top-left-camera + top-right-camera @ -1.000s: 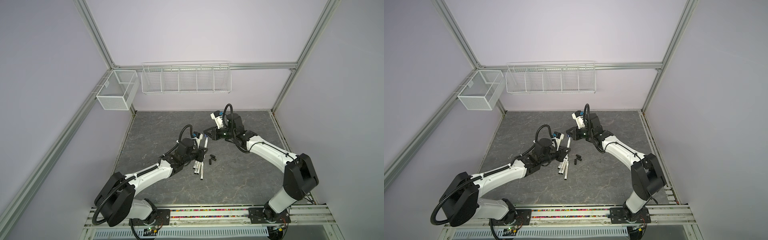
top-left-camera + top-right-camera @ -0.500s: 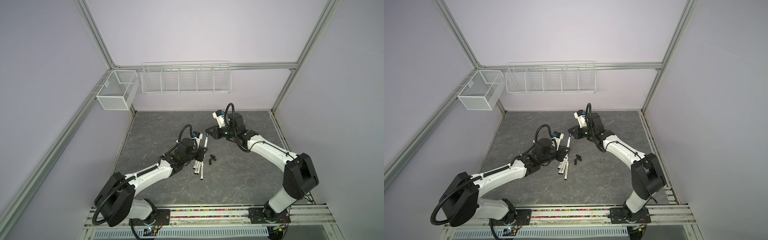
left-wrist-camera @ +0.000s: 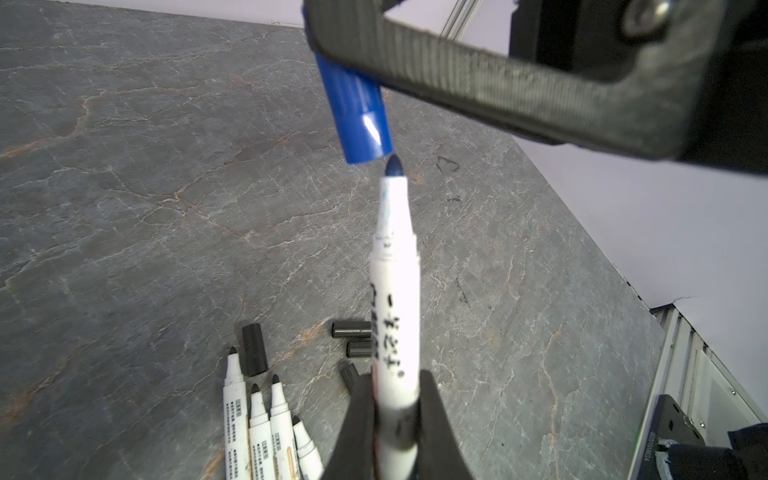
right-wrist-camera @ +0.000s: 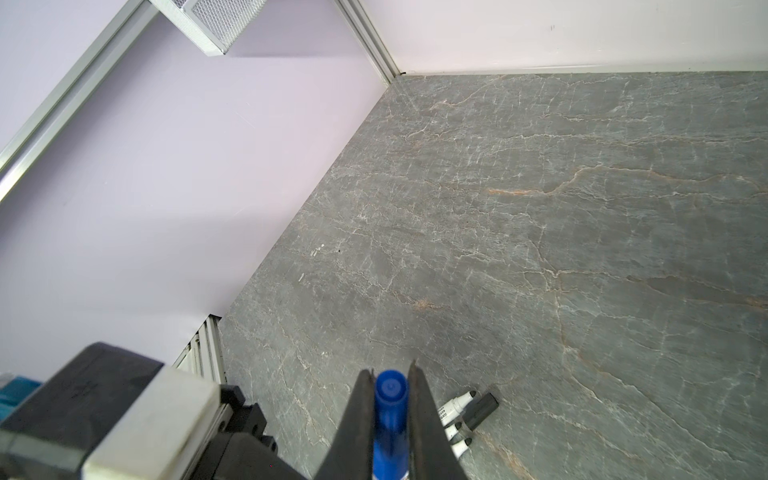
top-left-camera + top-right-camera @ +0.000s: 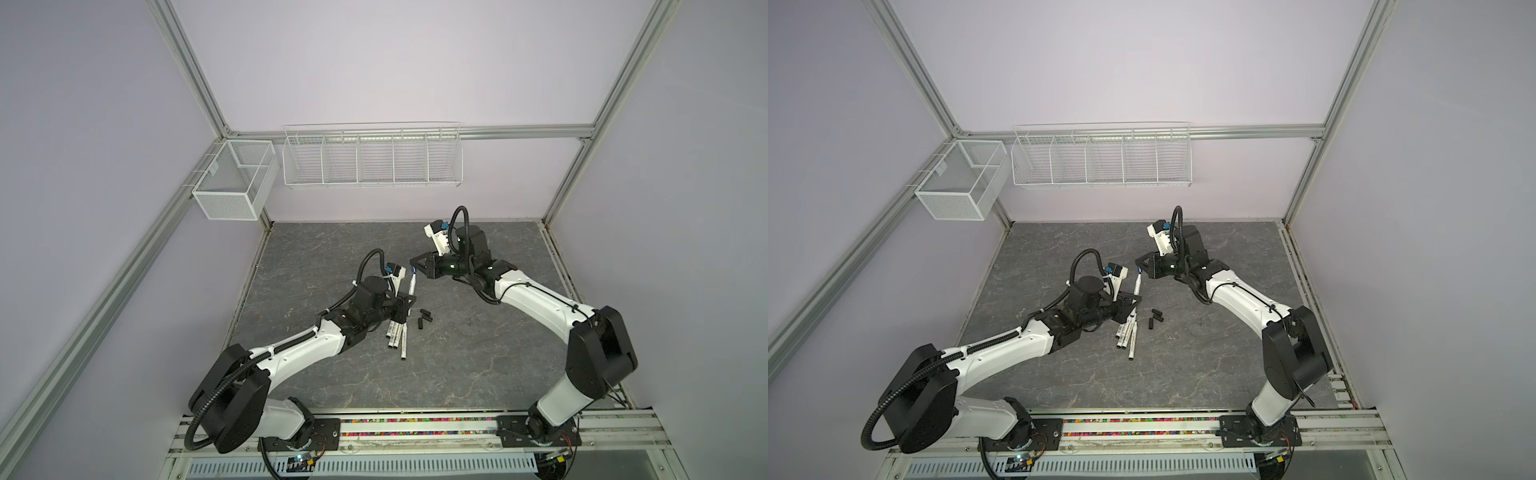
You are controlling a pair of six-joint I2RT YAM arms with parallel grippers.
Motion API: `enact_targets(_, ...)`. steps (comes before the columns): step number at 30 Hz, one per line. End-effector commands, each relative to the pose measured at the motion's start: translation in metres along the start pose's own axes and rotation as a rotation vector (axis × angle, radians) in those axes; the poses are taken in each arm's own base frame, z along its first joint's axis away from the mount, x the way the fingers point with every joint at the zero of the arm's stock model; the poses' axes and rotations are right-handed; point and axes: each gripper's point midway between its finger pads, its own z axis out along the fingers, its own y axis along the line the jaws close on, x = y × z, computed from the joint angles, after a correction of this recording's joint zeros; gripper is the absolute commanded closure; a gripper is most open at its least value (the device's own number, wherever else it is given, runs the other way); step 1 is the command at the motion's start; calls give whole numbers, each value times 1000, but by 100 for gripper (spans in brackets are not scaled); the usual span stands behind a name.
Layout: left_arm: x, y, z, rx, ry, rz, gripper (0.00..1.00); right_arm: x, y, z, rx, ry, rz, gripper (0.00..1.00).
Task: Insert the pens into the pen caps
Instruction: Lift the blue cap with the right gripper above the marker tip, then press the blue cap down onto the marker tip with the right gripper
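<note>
- Right gripper [image 4: 390, 372], pinching stubby blue plastic cap [image 3: 355, 112], has neared slim white marker pen [image 3: 395, 291].
- Left gripper [image 3: 395, 384] pinches pen; its long axis points at cap's mouth.

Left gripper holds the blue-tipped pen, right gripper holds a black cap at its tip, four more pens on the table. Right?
Not black: the cap in the right gripper is blue, clear in both wrist views. The rest stands: left gripper holds the blue-tipped pen, cap at its tip, four more pens on the table.
</note>
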Motion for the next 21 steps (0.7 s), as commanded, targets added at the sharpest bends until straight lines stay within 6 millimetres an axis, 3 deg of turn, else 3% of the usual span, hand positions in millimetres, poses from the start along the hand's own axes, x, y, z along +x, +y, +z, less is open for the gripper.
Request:
enact_targets(1,-13,-6,0,12,-32,16,100,-7,10,-8,-28,-24,-22,93)
enact_targets(11,-12,-5,1,14,-28,13,100,-6,12,-15,-29,-38,-14,93)
enact_targets(21,-11,-5,1,14,-26,13,100,-19,15,-15,-40,-71,-20,93)
